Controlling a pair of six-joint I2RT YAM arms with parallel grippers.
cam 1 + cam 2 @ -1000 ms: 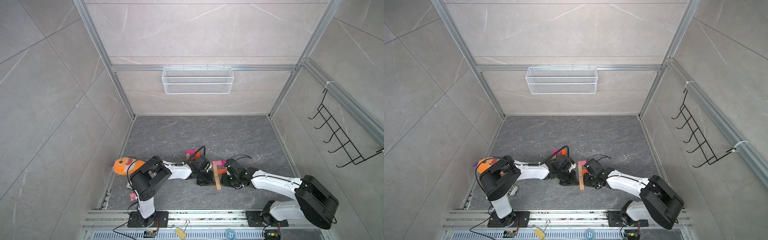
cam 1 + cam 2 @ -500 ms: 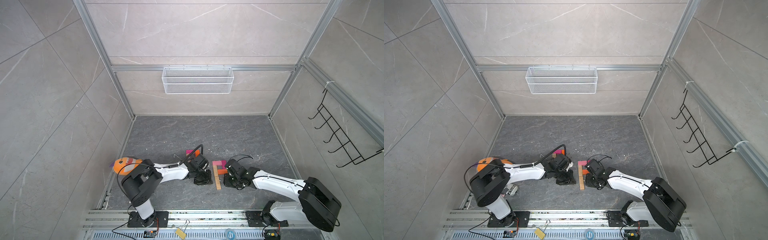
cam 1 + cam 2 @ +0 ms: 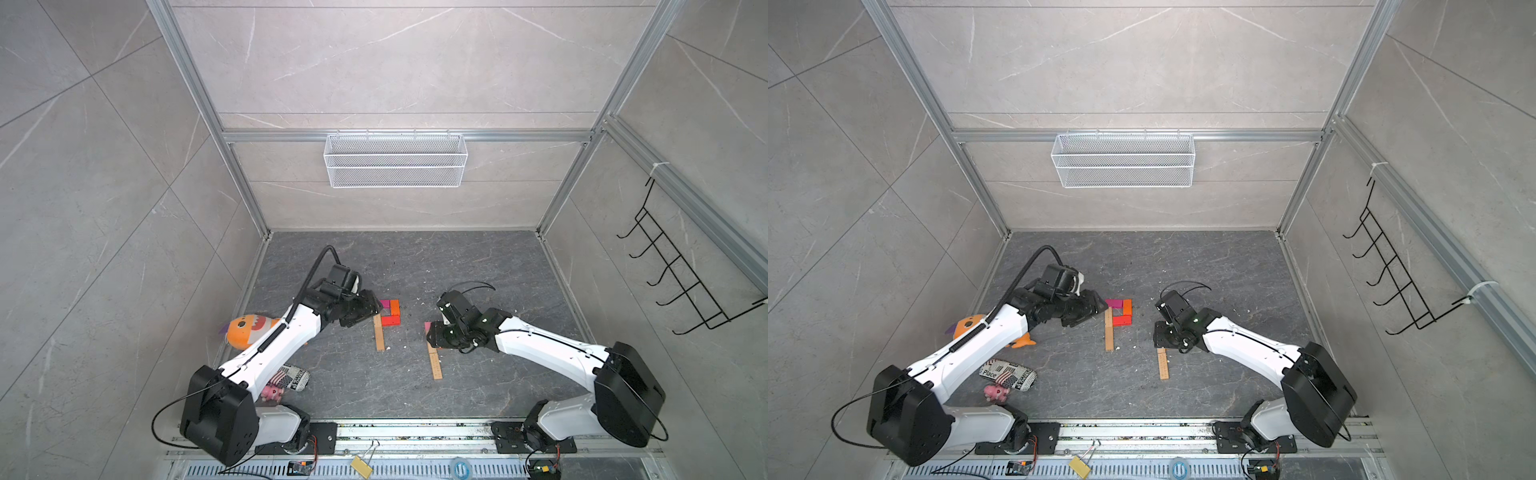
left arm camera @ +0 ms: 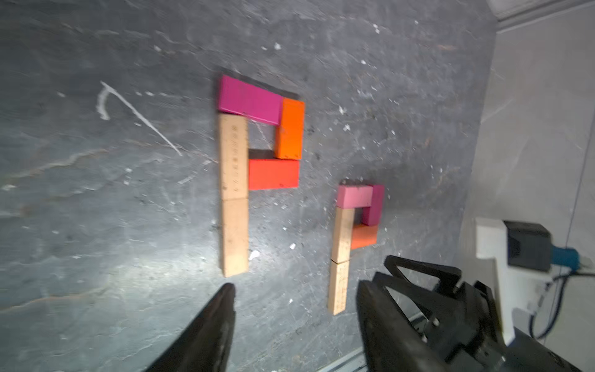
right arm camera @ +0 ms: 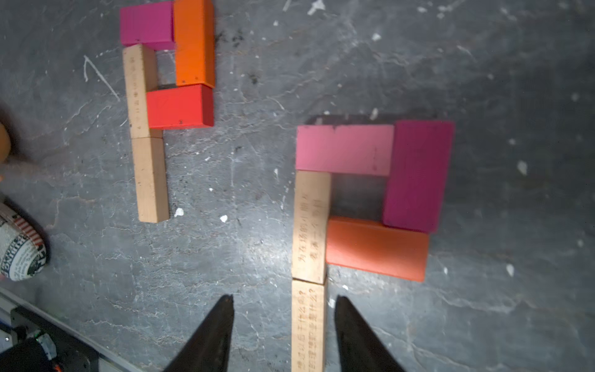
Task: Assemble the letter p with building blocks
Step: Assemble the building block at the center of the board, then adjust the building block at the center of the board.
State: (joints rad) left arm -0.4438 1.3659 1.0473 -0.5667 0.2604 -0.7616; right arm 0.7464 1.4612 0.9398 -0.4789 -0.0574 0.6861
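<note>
The left gripper [image 4: 297, 286] is seen spread wide and empty, low in its wrist view. Mid-floor in a top view, the left letter p [image 3: 379, 332] is laid complete, and just right of it the right letter p [image 5: 310, 225] likewise. Ten blocks [image 4: 289, 128] are counted: four tan, two magenta, two orange, one pink, one red. The right gripper [image 5: 285, 299] is parted astride the right stem, unclamped. Only withdrawal is judged left.

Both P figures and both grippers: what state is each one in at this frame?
P with magenta top: complete, lying flat; loop magenta, orange, red; tan stem two pieces long.
P with light pink top: complete, lying flat; loop light pink, magenta, orange; tan stem two pieces long.
Left gripper: open, empty.
Right gripper: open, empty; lower stem block shows between its fingers, ungripped.
</note>
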